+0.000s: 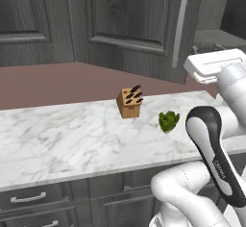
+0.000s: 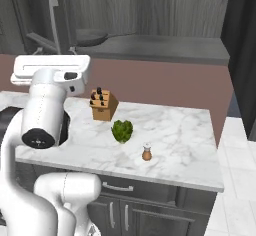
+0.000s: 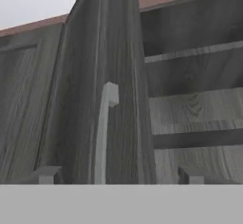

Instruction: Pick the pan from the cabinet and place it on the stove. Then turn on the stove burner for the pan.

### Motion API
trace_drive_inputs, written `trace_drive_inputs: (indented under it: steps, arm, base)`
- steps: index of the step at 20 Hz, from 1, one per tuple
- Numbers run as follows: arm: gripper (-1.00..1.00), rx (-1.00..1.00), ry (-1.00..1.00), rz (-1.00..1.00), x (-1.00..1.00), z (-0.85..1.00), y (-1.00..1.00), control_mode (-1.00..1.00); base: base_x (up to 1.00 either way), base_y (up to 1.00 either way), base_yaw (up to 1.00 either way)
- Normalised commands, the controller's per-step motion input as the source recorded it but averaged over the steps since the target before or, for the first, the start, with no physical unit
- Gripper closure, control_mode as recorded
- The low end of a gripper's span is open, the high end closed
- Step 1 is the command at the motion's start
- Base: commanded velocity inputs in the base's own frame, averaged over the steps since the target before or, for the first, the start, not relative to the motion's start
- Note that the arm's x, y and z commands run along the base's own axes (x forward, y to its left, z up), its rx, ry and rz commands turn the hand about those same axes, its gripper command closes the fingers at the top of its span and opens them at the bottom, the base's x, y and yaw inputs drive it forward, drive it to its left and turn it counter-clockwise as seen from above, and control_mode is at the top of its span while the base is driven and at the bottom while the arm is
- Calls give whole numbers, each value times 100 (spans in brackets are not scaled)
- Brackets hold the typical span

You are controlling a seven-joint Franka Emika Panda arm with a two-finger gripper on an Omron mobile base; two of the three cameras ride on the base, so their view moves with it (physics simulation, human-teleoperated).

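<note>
Behind the swung-open cabinet (image 2: 150,47) door, the pan (image 2: 90,36) sits shelved; gripper (image 3: 116,178) wide.

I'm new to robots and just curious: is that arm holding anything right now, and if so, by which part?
Nothing is held. The end effector is open, its fingertips clear of the cabinet door's silver handle.
</note>
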Motion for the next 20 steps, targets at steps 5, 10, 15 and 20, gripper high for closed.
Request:
trace_drive_inputs:
  steps: [5, 10, 15, 20]
  arm:
    - [-100, 11, 10, 3, -20, 12, -81, -100]
    - [-100, 10, 42, 15, 25, 0, -64, -100]
    - [-100, 8, 51, 25, 52, -13, -38, -100]
    - [-100, 13, 43, 29, 63, -22, -27, -100]
  base:
    - [0, 0, 0]
    - [0, 0, 0]
    - [0, 0, 0]
    - [0, 0, 0]
